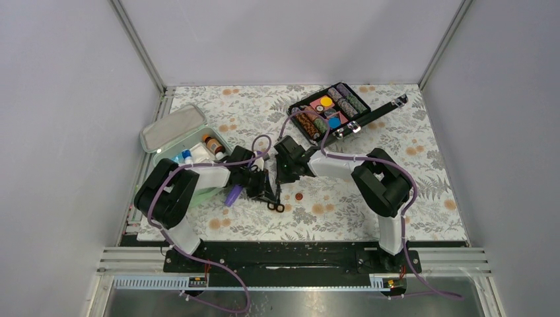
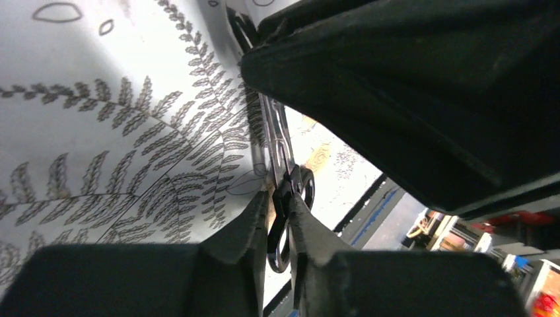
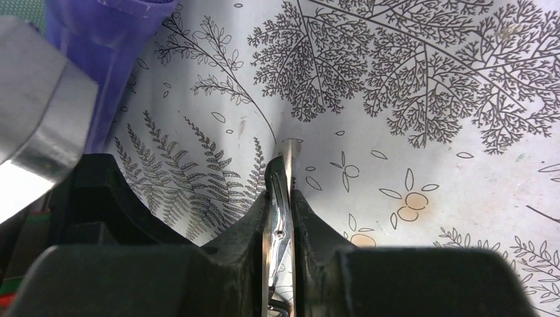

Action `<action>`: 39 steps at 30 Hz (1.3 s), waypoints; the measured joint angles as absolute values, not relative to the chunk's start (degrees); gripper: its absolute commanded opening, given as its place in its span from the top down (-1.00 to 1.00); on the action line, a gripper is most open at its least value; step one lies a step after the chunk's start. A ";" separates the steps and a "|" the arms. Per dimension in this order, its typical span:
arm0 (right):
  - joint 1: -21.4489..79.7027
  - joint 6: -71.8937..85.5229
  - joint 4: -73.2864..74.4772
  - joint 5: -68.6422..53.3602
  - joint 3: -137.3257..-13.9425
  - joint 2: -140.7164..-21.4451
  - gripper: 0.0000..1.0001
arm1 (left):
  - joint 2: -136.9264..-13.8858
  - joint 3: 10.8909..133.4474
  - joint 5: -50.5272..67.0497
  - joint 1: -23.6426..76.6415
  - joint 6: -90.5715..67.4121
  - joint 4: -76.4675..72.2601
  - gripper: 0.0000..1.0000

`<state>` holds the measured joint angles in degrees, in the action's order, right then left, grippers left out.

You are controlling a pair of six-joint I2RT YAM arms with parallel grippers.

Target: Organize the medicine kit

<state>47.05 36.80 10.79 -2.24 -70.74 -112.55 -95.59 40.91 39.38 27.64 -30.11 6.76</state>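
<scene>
**Scissors Held at Both Ends; Kit Open at Left**

The patterned table carries the medicine kit at its left edge. The kit stands open, with small bottles inside. It is judged to be light, rigid plastic that slides easily if pushed; grip it by a side wall.

The scissors lie centre-table, well apart from the kit and beside a purple container.

- The left gripper is clamped near the handle loops.
- The right gripper is clamped on the closed blades.

The scissors are judged to be stiff, light and thin. The polished blades are slippery, so the handle end gives the more secure hold.
</scene>
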 measured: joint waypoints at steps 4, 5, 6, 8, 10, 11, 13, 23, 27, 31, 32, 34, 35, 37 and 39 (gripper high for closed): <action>46.92 36.40 10.94 -2.33 -70.74 -112.38 0.82 | -97.14 42.78 41.80 27.46 -29.39 8.29 1.00; 46.85 36.18 10.96 -2.44 -70.74 -112.31 0.65 | -97.27 43.29 42.04 27.46 -29.15 9.06 1.00; 46.83 35.88 10.96 -2.52 -70.74 -112.22 0.48 | -97.41 43.81 42.06 27.49 -28.71 9.98 1.00; 46.63 34.48 11.07 -2.63 -70.76 -111.87 0.15 | -97.49 44.86 42.02 27.44 -27.59 11.92 1.00; 46.28 32.32 12.16 -2.72 -70.74 -111.20 -0.08 | -97.47 46.15 42.04 27.38 -25.56 14.85 1.00; 45.82 30.83 13.02 -3.11 -70.74 -110.63 -0.17 | -97.27 46.85 42.33 27.22 -24.40 16.38 1.00; 43.94 28.10 15.00 -5.28 -70.87 -108.27 -0.26 | -96.23 48.18 42.13 26.87 -21.85 19.35 1.00; 34.48 16.36 18.44 -14.06 -79.33 -92.66 -0.35 | -85.32 61.67 37.69 18.68 -8.54 33.76 1.00; 34.54 12.75 17.74 -16.51 -78.56 -91.39 -0.38 | -82.87 68.14 31.35 12.93 -3.27 36.75 1.00; 34.54 10.72 17.45 -18.28 -78.06 -94.17 -0.38 | -80.58 70.11 22.24 5.15 1.10 37.93 1.00; 34.54 10.46 17.41 -18.79 -78.35 -95.31 -0.38 | -79.88 70.11 20.47 2.79 1.58 38.41 1.00; 34.61 10.20 16.95 -20.27 -79.75 -99.04 -0.38 | -78.61 70.04 17.72 -1.78 1.87 39.51 1.00; 34.72 10.20 16.60 -20.75 -80.44 -100.57 -0.40 | -77.91 70.00 16.51 -4.05 1.91 40.01 1.00; 35.31 9.91 16.05 -21.58 -83.09 -104.64 -0.43 | -76.14 69.65 14.59 -7.14 2.11 40.95 1.00; 36.67 9.17 15.57 -22.41 -87.05 -108.95 -0.47 | -73.52 68.69 13.15 -8.08 2.48 42.13 1.00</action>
<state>36.67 9.17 15.57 -22.41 -87.05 -108.95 -73.52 68.69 13.15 -8.08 2.48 42.13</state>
